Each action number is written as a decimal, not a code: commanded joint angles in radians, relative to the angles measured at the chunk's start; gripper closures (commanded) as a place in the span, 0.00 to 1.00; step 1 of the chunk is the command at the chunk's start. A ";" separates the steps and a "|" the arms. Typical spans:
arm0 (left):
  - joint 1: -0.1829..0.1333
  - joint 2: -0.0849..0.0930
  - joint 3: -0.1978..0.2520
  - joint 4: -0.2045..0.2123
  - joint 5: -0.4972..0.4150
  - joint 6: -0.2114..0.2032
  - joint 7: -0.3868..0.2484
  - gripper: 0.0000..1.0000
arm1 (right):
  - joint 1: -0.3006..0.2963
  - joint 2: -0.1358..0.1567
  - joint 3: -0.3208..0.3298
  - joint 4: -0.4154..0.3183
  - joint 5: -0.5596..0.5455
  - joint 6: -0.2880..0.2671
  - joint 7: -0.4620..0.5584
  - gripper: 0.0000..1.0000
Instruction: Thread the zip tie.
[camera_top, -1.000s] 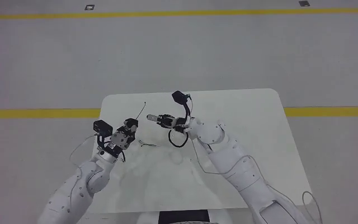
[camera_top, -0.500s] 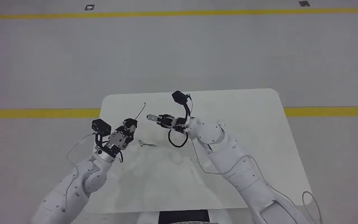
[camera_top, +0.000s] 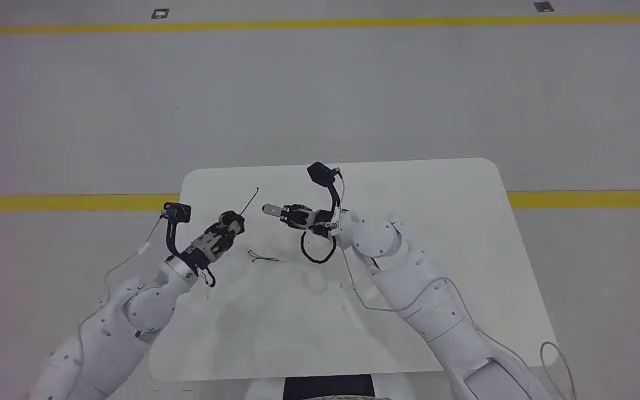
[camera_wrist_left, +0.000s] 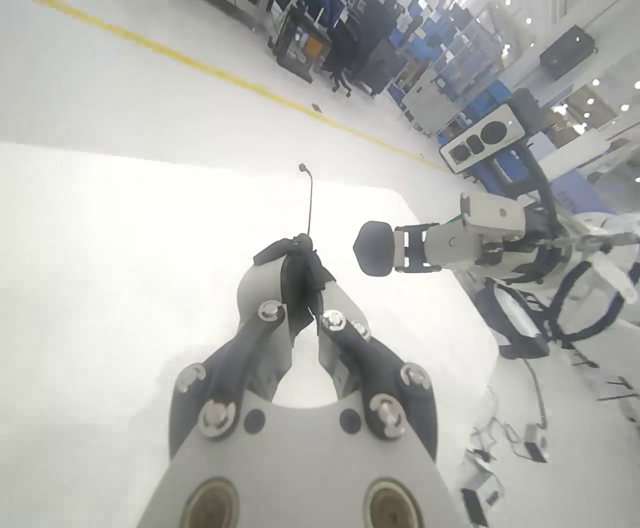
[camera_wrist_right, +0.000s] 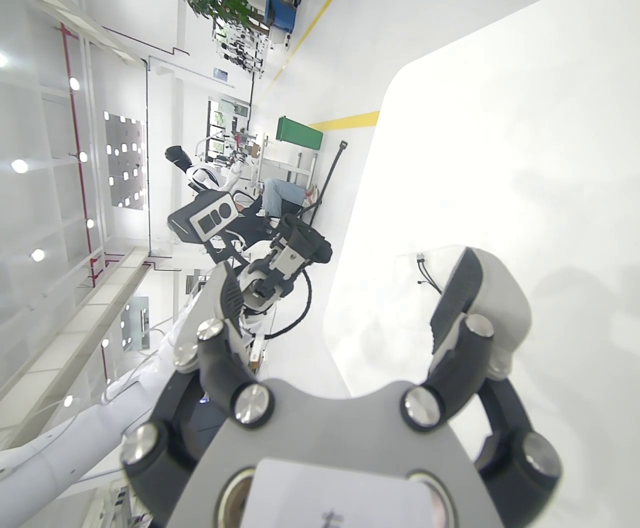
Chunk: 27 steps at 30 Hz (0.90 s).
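Left gripper (camera_wrist_left: 300, 255) pinches zip tie (camera_wrist_left: 311, 205), head end outward. Right gripper (camera_wrist_right: 347, 272) spread, nearby. Loose ties (camera_top: 262, 257) on table (camera_top: 450, 200).

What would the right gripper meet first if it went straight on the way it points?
Probably the zip tie held in the left gripper: the open right gripper points at it across a gap. Depth is unclear.

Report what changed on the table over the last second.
The left arm swung its elbow outward, away from the right arm, and its wrist turned. The left gripper barely shifted and stayed shut on the thin black zip tie. Nothing was taken or released. The right gripper stayed open and still. The small black pieces stayed on the white table.
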 joint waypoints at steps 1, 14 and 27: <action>-0.001 0.012 -0.013 -0.006 -0.086 0.000 -0.070 1.00 | 0.000 0.000 0.000 0.000 0.000 0.000 0.000 0.00; -0.035 0.021 -0.072 0.023 -0.413 0.000 -0.410 1.00 | 0.000 0.000 0.000 0.000 0.000 0.000 0.000 0.00; -0.042 0.017 -0.068 0.056 -0.596 0.000 -0.543 1.00 | 0.000 0.000 0.000 0.000 0.000 0.000 0.000 0.00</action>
